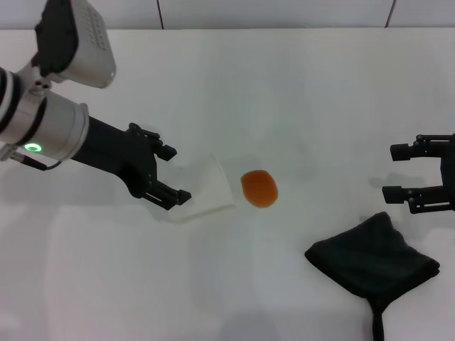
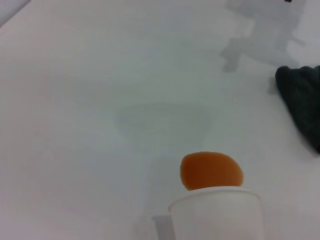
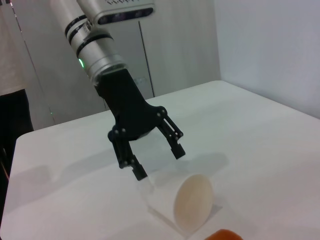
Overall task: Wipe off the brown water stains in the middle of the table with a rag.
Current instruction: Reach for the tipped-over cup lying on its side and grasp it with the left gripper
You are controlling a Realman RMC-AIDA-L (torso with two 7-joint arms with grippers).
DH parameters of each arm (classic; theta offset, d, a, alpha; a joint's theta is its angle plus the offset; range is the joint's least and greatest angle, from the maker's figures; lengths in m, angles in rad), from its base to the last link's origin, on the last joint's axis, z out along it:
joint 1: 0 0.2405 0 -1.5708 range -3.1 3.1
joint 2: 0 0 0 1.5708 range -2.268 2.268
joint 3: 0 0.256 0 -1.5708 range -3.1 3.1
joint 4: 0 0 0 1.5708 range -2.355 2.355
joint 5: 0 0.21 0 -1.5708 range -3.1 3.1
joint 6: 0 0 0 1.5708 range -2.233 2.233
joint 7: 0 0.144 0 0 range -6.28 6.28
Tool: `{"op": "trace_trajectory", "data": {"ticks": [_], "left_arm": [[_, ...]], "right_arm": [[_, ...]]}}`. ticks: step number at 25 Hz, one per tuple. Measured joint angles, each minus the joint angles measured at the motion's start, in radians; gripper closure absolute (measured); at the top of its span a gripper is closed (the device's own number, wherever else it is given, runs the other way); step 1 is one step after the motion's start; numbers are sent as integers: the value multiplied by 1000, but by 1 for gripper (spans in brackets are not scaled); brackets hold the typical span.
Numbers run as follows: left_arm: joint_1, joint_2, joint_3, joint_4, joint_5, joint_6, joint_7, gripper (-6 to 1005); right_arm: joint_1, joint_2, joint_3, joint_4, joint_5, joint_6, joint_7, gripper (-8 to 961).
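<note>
The brown water stain [image 1: 259, 188] is a glossy orange-brown blob in the middle of the white table [image 1: 284, 85]. It also shows in the left wrist view [image 2: 211, 170] and as a sliver in the right wrist view [image 3: 225, 235]. The dark rag [image 1: 372, 256] lies flat at the front right with its thin tail hanging toward the front edge; its edge shows in the left wrist view [image 2: 302, 102]. My right gripper [image 1: 391, 172] is open and empty, hovering behind the rag. My left gripper [image 1: 176, 174] is open, just left of a white paper cup.
The white paper cup [image 1: 206, 188] lies on its side between my left gripper and the stain, its mouth toward the stain; it also shows in the wrist views [image 2: 217, 212] [image 3: 185, 205]. My left gripper shows in the right wrist view [image 3: 159, 161], its fingers apart from the cup.
</note>
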Motion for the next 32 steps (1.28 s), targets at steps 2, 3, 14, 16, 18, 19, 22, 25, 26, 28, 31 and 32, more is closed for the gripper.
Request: {"op": "trace_trajectory", "data": {"ticks": [2, 3, 14, 16, 18, 19, 22, 25, 26, 28, 31, 32], "left_arm": [[4, -1, 21, -6, -3, -24, 0, 189], [5, -1, 31, -14, -10, -37, 0, 190], [-2, -1, 104, -123, -73, -150, 20, 201], [-4, -1, 113, -144, -78, -171, 25, 203], [-7, -1, 119, -162, -85, -184, 30, 205], [-8, -1, 120, -169, -89, -190, 34, 206], [-8, -1, 128, -179, -102, -207, 44, 209], [-5, -1, 143, -181, -113, -223, 49, 212], [-4, -1, 146, -183, -114, -226, 49, 213], [-5, -1, 146, -193, -115, -227, 54, 215], [-8, -1, 150, -216, -115, -247, 63, 219], [-8, -1, 154, -218, -116, -254, 65, 220]], "right_arm": [[0, 1, -1, 0, 0, 0, 0, 173], [1, 1, -1, 0, 0, -1, 0, 173], [2, 1, -1, 0, 0, 3, 0, 173], [2, 1, -1, 0, 0, 2, 0, 174], [2, 2, -1, 0, 0, 1, 0, 174], [2, 2, -1, 0, 0, 1, 0, 174], [1, 2, -1, 1, 0, 1, -1, 174], [1, 3, -2, 4, -1, 2, -3, 174], [1, 3, -2, 5, -1, 2, -4, 174], [1, 3, -2, 6, -1, 3, -5, 174], [1, 3, -2, 8, -2, 3, -8, 174], [1, 3, -2, 8, -2, 3, -8, 174]]}}
